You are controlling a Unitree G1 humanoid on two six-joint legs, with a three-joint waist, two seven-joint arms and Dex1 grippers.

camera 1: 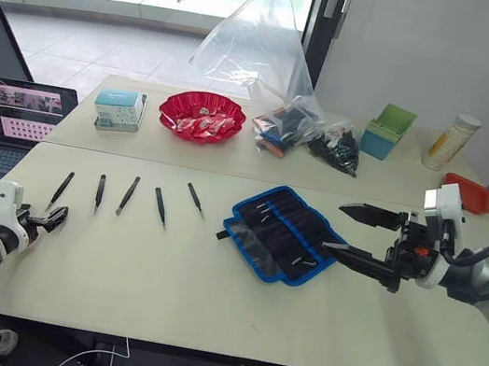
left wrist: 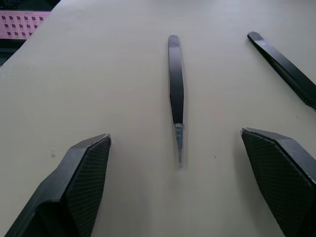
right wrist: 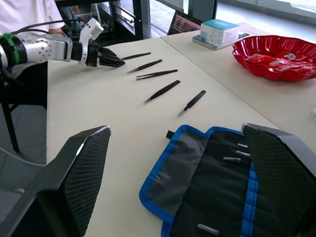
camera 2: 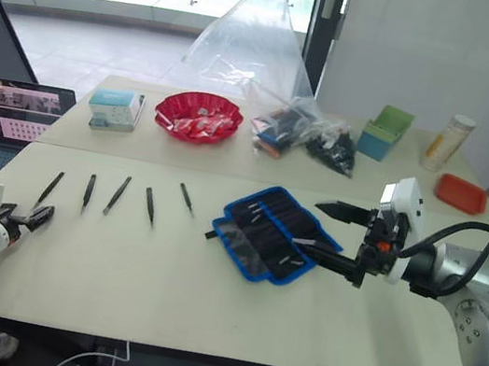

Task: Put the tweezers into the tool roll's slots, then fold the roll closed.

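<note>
Meanwhile, left gripper (left wrist: 176, 148), jaws apart, frames one of the tweezers (left wrist: 176, 94); right gripper (camera 1: 350, 230), jaws apart, hovers at the tool roll's (camera 1: 283, 233) three o'clock.

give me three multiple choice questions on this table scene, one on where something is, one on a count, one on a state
1. Where does the tool roll lie?
A. beside the laptop
B. in front of the right claw
C. inside the red bowl

2. How many tweezers lie loose in a row on the table?
A. two
B. three
C. five

3. How is the left claw set?
A. open, one tweezer between its fingers
B. shut on a tweezer
C. shut on the roll

Answers:
1. B, the head views show the roll spread open just off the right claw's tips.
2. C, five slim black tweezers lie side by side to the left of the roll.
3. A, the left wrist view shows the fingers wide apart with a tweezer lying on the table between them, untouched.
</note>
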